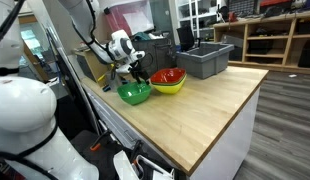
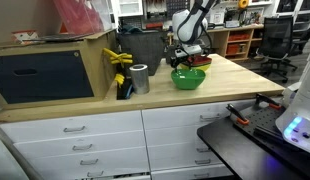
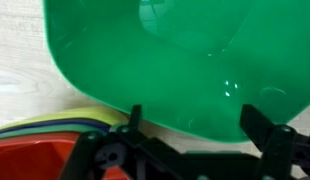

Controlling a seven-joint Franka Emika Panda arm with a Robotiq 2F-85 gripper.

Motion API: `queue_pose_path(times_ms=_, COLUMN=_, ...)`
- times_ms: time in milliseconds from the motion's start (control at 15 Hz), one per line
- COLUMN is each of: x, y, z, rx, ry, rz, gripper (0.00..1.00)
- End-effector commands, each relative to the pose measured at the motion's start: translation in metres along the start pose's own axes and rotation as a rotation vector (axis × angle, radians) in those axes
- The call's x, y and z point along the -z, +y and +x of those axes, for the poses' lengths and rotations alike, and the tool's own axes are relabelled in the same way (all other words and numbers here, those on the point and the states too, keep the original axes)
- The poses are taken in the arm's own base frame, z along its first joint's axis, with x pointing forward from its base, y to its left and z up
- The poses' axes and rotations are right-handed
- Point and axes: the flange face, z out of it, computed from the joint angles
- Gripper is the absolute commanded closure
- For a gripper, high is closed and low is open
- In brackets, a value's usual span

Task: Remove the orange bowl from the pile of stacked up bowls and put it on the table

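Wrist view is showing the claw (image 3: 191, 112) gaping wide over the green bowl (image 3: 175, 60), the ungrasped orange bowl (image 3: 30, 160) beside it likely needing a sideways reach

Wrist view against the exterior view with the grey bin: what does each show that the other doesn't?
Only the wrist view: the gripper with fingers wide apart, and the thin rims of the pile of stacked up bowls up close. Only the exterior view: the grey bin and the robot arm. Both: the green bowl, the orange bowl and the table.
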Motion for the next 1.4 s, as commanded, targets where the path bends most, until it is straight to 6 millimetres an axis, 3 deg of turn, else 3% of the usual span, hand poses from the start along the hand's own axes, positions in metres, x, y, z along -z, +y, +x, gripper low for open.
queue_pose_path(times_ms=0, x=0.000, y=0.000, z=0.000, rx=0.000, ry=-0.001, rz=0.000, gripper=0.00)
queue_pose_path(times_ms=400, x=0.000, y=0.000, z=0.000, rx=0.000, ry=-0.001, rz=0.000, gripper=0.00)
queue_pose_path(times_ms=733, x=-0.006, y=-0.023, z=-0.015, rx=0.011, ry=-0.026, rz=-0.025, gripper=0.00)
queue_pose_path(times_ms=1333, x=0.024, y=-0.051, z=-0.010, rx=0.054, ry=-0.001, rz=-0.007, gripper=0.00)
